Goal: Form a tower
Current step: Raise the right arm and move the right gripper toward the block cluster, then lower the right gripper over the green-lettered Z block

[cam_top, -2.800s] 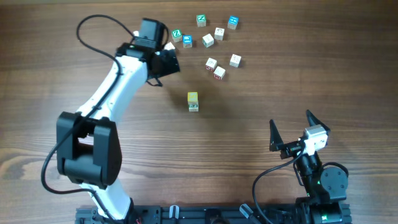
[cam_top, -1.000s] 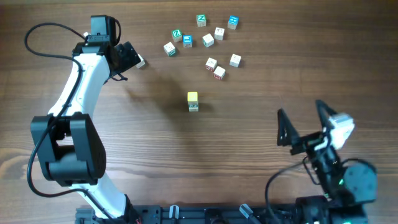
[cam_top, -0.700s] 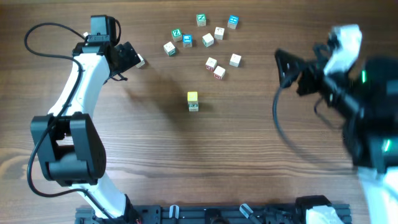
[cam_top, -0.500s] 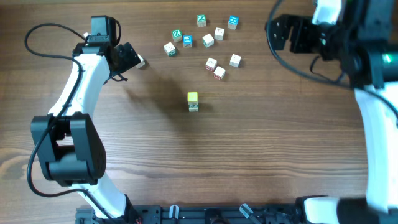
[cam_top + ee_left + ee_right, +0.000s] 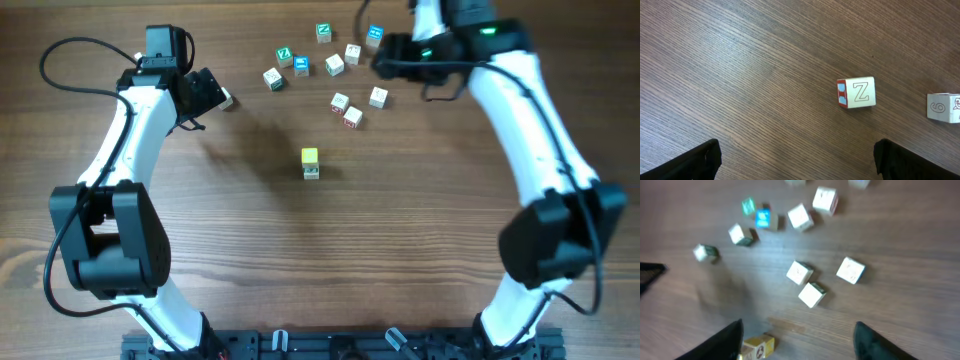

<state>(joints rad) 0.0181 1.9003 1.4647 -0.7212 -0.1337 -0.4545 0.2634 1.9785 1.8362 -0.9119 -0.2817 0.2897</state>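
Two-cube tower [image 5: 310, 162], yellow over seemingly green-marked base

Bare table [image 5: 400, 230] surrounds the tower [image 5: 310, 163]; loose cubes [image 5: 340, 102] crowd its far side

table [image 5: 400, 250] — dark wood grain | light — even, soft shadows

The tower [image 5: 310, 162] is standing upright near the middle of the surface [image 5: 400, 250], a yellow cube sitting on a pale green-marked cube, well apart from the loose cubes [image 5: 340, 102] lying beyond it
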